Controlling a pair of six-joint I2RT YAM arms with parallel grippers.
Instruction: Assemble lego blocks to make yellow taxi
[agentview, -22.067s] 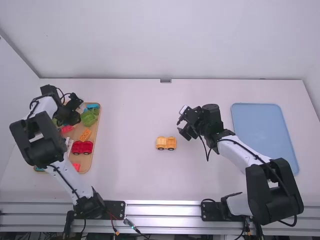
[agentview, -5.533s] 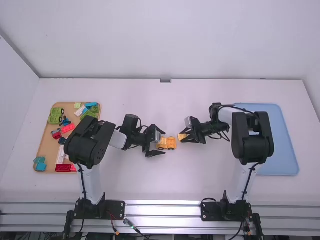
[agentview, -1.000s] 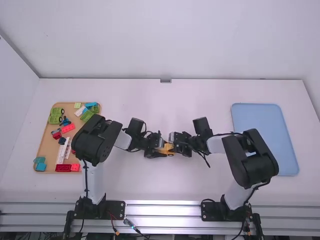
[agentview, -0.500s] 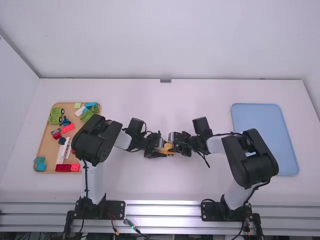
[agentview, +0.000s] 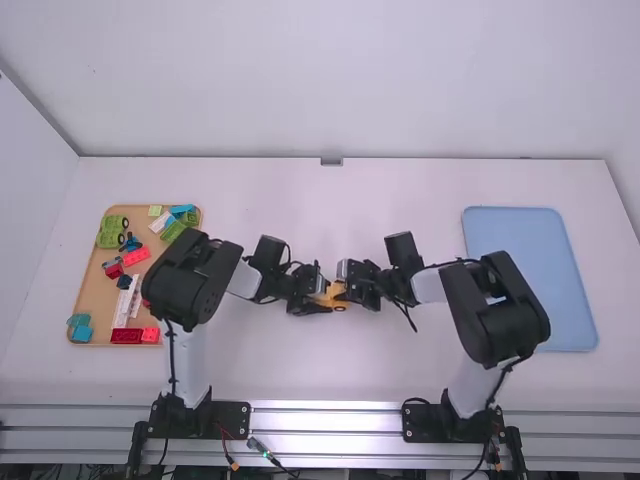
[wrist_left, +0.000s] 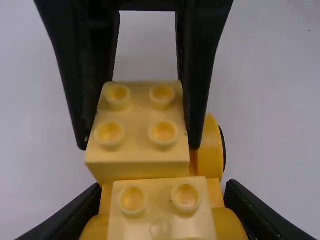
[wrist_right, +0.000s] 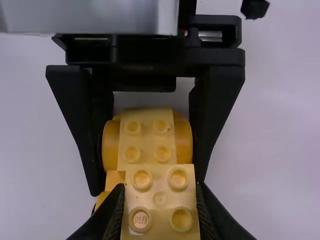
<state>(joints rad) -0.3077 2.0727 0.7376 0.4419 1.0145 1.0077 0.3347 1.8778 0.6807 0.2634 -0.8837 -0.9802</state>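
yellow taxi base (agentview: 335, 300) sits on the white table (agentview: 400, 370), between the two arms and near the middle, with the grippers meeting over it from opposite sides. the left gripper (agentview: 322, 292) is clamped on the base, one finger along each flank, by the rounded orange sides. on top of the base, at that end, lies a pale yellow brick (wrist_right: 147, 140) with its studs up. the right gripper (agentview: 345, 292) has a pale yellow block (wrist_left: 137, 155) pinched between its fingers, studs up too, over the other end of the base and right by the edge of the brick. whether the block is fully pressed down, i can't tell

off to the left is a wooden tray (agentview: 93, 290) of loose pieces: a green piece with wheels (agentview: 112, 231) at the far end, a long white piece (agentview: 128, 300) lying lengthwise, a dark red piece (agentview: 126, 336) near the close edge with a bright red block (agentview: 151, 335) just beside it, and a teal piece (agentview: 80, 328) in the near left corner. a light blue tray (agentview: 530, 280) lies flat on the right side of the table
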